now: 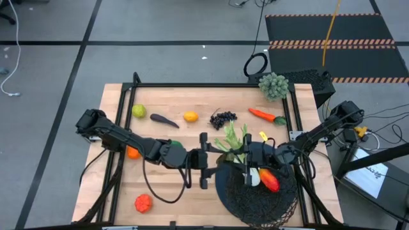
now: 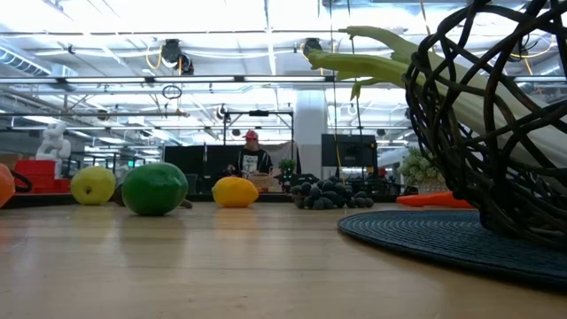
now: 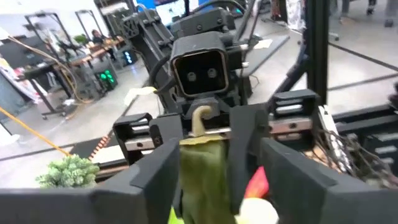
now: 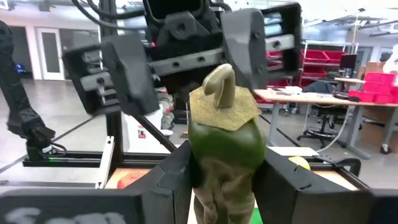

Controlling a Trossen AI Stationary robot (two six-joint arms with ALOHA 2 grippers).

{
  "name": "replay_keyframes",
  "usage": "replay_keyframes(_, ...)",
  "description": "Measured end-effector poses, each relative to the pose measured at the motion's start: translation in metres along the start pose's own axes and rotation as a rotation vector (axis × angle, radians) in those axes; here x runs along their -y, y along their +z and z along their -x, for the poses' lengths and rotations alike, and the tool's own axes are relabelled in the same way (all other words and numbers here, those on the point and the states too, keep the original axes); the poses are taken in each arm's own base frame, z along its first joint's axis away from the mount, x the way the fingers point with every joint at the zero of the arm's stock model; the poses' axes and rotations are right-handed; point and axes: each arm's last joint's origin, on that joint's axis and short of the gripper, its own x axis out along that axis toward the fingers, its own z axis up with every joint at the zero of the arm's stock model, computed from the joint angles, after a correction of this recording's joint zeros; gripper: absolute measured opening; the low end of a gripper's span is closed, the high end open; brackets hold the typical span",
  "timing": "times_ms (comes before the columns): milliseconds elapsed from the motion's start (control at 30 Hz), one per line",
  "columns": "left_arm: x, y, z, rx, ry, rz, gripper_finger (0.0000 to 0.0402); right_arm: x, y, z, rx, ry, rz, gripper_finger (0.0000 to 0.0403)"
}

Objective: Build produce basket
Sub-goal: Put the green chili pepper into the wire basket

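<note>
Produce basket: large round black wire-mesh bowl (image 1: 255,198) at the wooden counter's (image 1: 172,185) near edge, holding a long green-white celery stalk (image 1: 235,145) and a red-orange mango (image 1: 269,181).

Right gripper (image 4: 221,180): jaws clamped on a green pepper-like vegetable with a curled stem (image 4: 224,134), above the basket's rim.

Left gripper (image 1: 206,161): facing it, jaws open either side of that vegetable.

Loose: lime (image 2: 154,188), lemon (image 2: 235,191), dark grapes (image 1: 223,118), carrot (image 1: 265,115).

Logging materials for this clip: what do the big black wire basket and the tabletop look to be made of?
The basket looks like black-coated metal wire: thin dark strands loop into an open weave, matte in the low view. The table looks like pale wood, probably laminated: parallel plank seams and grain show, with a soft sheen.
</note>
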Motion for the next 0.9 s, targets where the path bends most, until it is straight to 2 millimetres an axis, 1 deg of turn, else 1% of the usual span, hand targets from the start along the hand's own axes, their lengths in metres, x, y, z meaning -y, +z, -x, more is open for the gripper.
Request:
replay_keyframes(100, -0.004, 0.005, 0.01, -0.03, -0.013, 0.013, 0.0267, 0.0, -0.001, 0.0, -0.014, -0.003, 0.006, 0.0133)
replay_keyframes(167, -0.008, 0.007, 0.019, -0.07, -0.019, 0.014, 0.0283, 0.0, -0.005, 0.0, -0.042, -0.003, -0.011, 0.0133)
replay_keyframes(233, -0.012, 0.01, 0.028, -0.103, -0.018, 0.023, 0.0289, 0.001, -0.007, 0.0, -0.064, -0.005, -0.078, 0.0134)
replay_keyframes(267, -0.015, 0.011, 0.032, -0.126, -0.007, 0.026, 0.029, 0.001, -0.008, 0.0, -0.07, -0.008, -0.147, 0.0134)
replay_keyframes(333, -0.02, 0.012, 0.042, -0.174, 0.022, 0.035, 0.0284, 0.0, -0.009, 0.0, -0.078, -0.008, -0.272, 0.0134)
replay_keyframes(367, -0.022, 0.011, 0.047, -0.207, 0.032, 0.039, 0.028, -0.001, -0.009, 0.001, -0.083, 0.004, -0.307, 0.0134)
replay_keyframes(467, -0.027, 0.008, 0.059, -0.298, 0.049, 0.082, 0.0261, -0.01, -0.008, 0.005, -0.098, 0.077, -0.363, 0.0134)
replay_keyframes(567, -0.027, 0.003, 0.068, -0.381, 0.055, 0.139, 0.0241, -0.016, -0.011, 0.011, -0.152, 0.095, -0.416, 0.0134)
replay_keyframes(667, -0.021, 0.001, 0.073, -0.413, 0.045, 0.18, 0.0223, -0.017, -0.016, 0.017, -0.268, 0.083, -0.476, 0.0134)
replay_keyframes(733, -0.016, 0.002, 0.075, -0.41, 0.03, 0.181, 0.0211, -0.018, -0.013, 0.019, -0.377, 0.084, -0.508, 0.0134)
replay_keyframes(833, -0.011, 0.003, 0.075, -0.399, 0.019, 0.198, 0.0196, -0.019, -0.009, 0.02, -0.553, 0.067, -0.501, 0.0134)
replay_keyframes(900, -0.007, 0.002, 0.075, -0.402, 0.016, 0.209, 0.0188, -0.018, -0.004, 0.02, -0.636, 0.06, -0.468, 0.0134)
